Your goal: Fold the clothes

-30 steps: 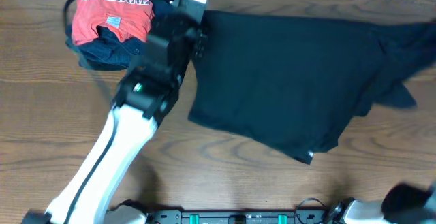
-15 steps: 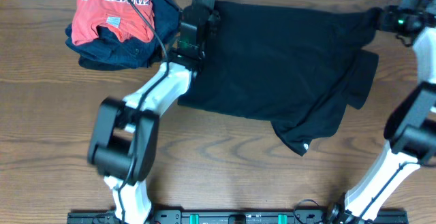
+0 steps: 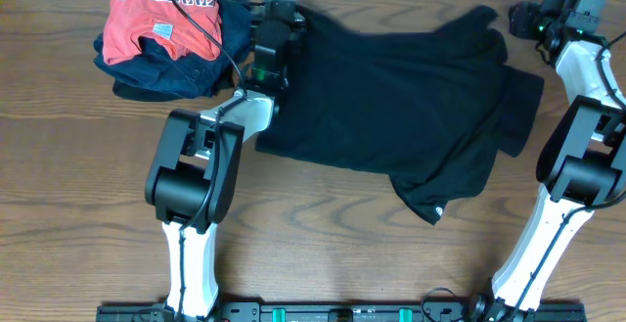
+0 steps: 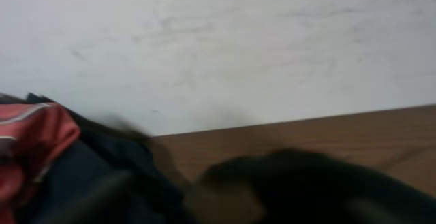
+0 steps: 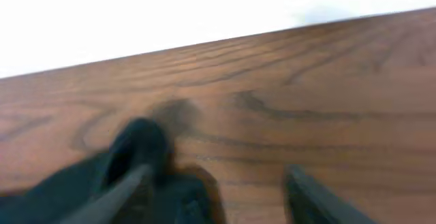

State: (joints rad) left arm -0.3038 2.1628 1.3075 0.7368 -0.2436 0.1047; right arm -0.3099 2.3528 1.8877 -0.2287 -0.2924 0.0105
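Note:
The black shirt [image 3: 391, 97] lies spread over the middle of the table, rumpled along its far edge, with a small white mark at its near corner [image 3: 438, 210]. My left gripper [image 3: 277, 11] sits at the shirt's far left corner. The left wrist view is blurred, with black cloth [image 4: 313, 190] low in frame and the fingers faint and far apart. My right gripper [image 3: 528, 16] hovers just right of the far right corner. In the right wrist view the right gripper [image 5: 218, 200] is open over bare wood, with black cloth [image 5: 139, 149] at its left finger.
A red shirt with white lettering [image 3: 161, 14] lies on a dark navy garment [image 3: 156, 75] at the far left, close to my left gripper. The table's far edge meets a white wall [image 4: 218, 47]. Both arms reach across the table's sides.
Both grippers, shut on the shirt's far corners half a second ago, now stand open. The far edge has gone slack and its right corner has slid left, away from the right gripper.

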